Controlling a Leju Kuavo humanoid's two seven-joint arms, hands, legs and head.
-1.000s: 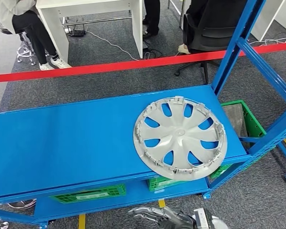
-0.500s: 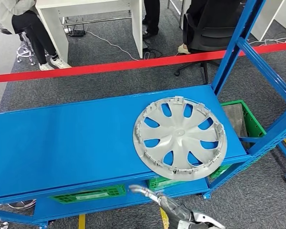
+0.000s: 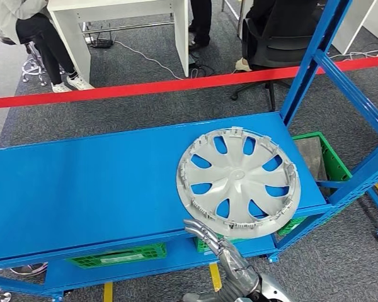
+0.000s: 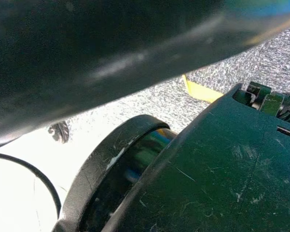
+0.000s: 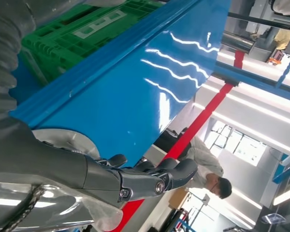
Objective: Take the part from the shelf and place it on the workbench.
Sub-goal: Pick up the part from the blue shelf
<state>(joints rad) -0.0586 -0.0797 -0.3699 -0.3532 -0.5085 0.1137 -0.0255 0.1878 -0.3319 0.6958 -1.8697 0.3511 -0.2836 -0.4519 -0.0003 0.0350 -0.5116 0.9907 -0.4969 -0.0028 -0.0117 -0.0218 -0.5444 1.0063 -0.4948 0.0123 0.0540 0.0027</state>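
The part is a silver-grey hubcap [image 3: 238,182] lying flat on the right end of the blue shelf [image 3: 82,189], its near rim hanging slightly over the shelf's front edge. My right hand [image 3: 223,250] comes up from below, just in front of that edge. Its fingers are spread and empty, and their tips are a little short of the hubcap's near-left rim. In the right wrist view the same hand [image 5: 147,179] stretches out flat beside the shelf's glossy blue surface [image 5: 136,87].
Green crates [image 3: 116,255] sit on the lower shelf, and another [image 3: 327,157] stands at the right. Blue uprights [image 3: 315,56] frame the right end. Behind a red barrier tape [image 3: 130,89] there is a white table [image 3: 116,9] with people standing and sitting nearby.
My right hand has risen from the picture's bottom edge toward the shelf's front, its fingers now reaching up near the hubcap's near rim. The hubcap has not moved.
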